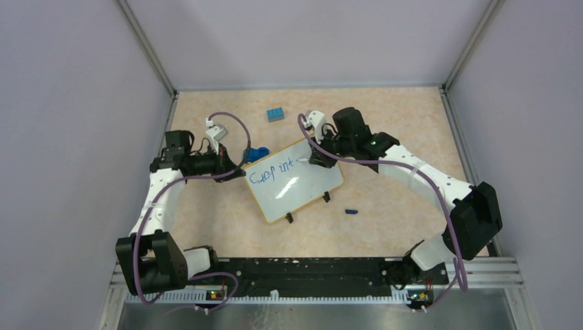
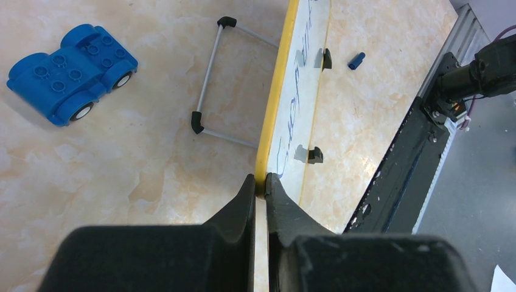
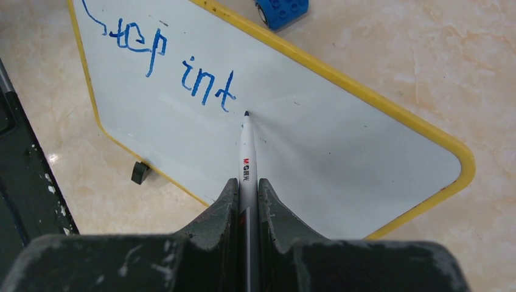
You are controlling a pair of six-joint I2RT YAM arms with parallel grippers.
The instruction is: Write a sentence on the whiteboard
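the yellow-rimmed whiteboard (image 1: 306, 194) sits askew on the table (image 1: 392, 130), two black feet (image 1: 289, 218) on its near edge; the sentence (image 1: 270, 172), blue handwriting in one line, reads "step int".

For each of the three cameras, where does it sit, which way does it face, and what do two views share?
Top external: above, behind the bases, looking down on the table; left arm and right arm flank the whiteboard.
Left wrist: on the left arm, sighting along the whiteboard's yellow rim; left jaws clamp it.
Right wrist: on the right arm, facing the writing surface; right jaws hold the marker.
Shared: both wrist views catch the blue toy car.
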